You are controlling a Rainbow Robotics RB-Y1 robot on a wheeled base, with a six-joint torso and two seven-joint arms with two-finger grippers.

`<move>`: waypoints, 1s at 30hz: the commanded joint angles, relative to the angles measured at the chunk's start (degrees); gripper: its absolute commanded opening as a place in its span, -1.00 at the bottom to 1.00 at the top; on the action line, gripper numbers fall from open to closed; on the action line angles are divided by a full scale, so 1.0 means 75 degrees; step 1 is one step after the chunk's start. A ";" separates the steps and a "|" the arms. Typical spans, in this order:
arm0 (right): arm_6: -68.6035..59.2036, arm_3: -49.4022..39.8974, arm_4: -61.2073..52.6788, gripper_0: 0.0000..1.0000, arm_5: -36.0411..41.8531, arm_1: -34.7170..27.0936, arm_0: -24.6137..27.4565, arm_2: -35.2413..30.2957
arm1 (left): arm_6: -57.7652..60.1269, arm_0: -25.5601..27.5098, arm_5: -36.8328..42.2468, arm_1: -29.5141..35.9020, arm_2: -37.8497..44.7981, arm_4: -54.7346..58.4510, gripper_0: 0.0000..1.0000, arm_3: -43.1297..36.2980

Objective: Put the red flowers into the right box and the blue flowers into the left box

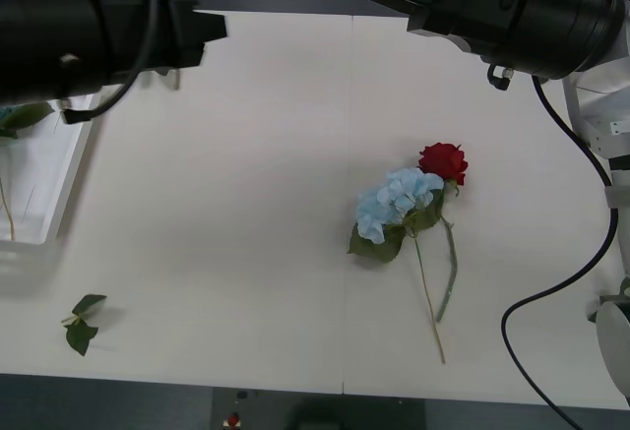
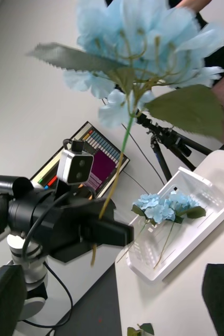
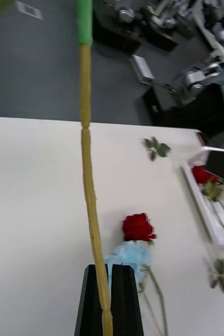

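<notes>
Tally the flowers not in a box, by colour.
Red flowers: 1, on the table.
Blue flowers: 2, one on the table, one held by the left gripper.
Total: 3.

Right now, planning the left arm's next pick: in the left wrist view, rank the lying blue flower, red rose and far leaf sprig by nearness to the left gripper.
1. Blue flower, just beyond the left gripper jaws.
2. Red rose, touching it, just behind.
3. Far leaf sprig, well past both.
</notes>
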 commanded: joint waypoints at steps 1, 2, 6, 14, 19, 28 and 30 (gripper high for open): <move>-0.0270 -0.0139 -0.0093 1.00 0.0034 0.0045 -0.0146 -0.0015 | 0.0233 0.0764 0.0804 0.0532 0.1595 0.0135 -1.00 -0.0236; -0.0270 -0.0139 -0.0093 1.00 0.0034 0.0045 -0.0146 -0.0015 | 0.0221 0.0975 0.0968 0.0626 0.1970 0.0146 -1.00 -0.0224; -0.0317 -0.0280 0.0305 1.00 0.0010 -0.0401 0.0123 -0.0073 | 0.0151 0.1983 0.1448 0.1200 0.3236 0.0205 -1.00 0.0069; -0.1489 -0.0362 0.1700 1.00 0.0772 -0.1479 0.0323 -0.0061 | -0.0119 0.2955 0.1050 0.1634 0.3658 -0.0311 -1.00 0.1182; -0.2520 -0.0362 0.2602 1.00 0.1475 -0.1936 0.0463 -0.0061 | -0.0576 0.3002 0.0687 0.1622 0.3318 -0.0768 -1.00 0.2061; -0.4243 -0.0432 0.4887 1.00 0.3327 -0.2182 0.0475 -0.0249 | -0.0728 0.3108 0.0054 0.1669 0.2709 -0.1600 -1.00 0.3128; -0.4641 -0.0573 0.5567 1.00 0.3772 -0.2182 0.0475 -0.0249 | -0.0752 0.3119 -0.0169 0.1669 0.2509 -0.1623 -1.00 0.3315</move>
